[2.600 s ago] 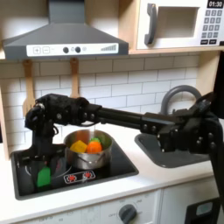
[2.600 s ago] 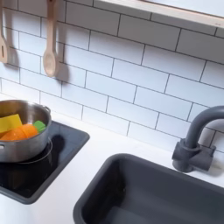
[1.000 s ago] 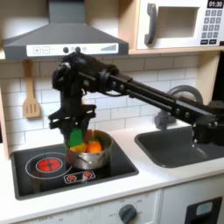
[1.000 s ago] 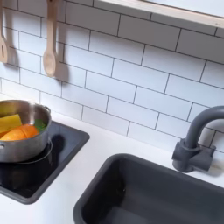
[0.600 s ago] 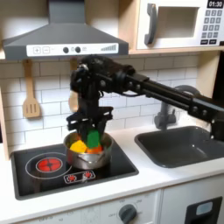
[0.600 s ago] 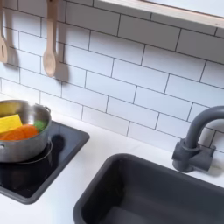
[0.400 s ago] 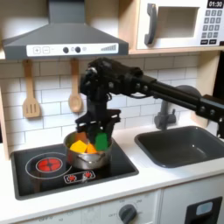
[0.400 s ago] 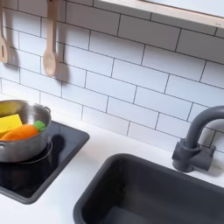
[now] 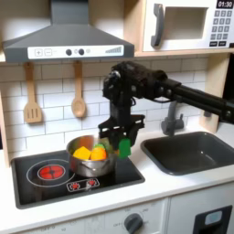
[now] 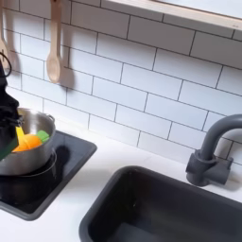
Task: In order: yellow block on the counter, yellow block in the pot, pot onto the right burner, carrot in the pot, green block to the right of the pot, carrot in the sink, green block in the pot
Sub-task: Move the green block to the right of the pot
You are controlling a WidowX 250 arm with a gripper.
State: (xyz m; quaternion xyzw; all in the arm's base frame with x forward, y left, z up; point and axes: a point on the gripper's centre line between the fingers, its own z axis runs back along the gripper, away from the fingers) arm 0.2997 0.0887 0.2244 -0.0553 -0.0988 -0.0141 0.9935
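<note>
First exterior view: the tool (image 9: 122,142) pinches the green block (image 9: 123,146) just off the pot (image 9: 90,162) rim, toward the bench's sink (image 9: 187,152) side, over the stovetop (image 9: 128,172). Yellow block (image 9: 82,152) and carrot (image 9: 97,154) lie inside the pot. Descending too close could knock the rim and shift the pot.

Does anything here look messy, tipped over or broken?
Nothing stands out. The pot sits upright on the stovetop with the yellow block and carrot inside. The gripper holds the green block upright beside the pot. The sink looks clean.
</note>
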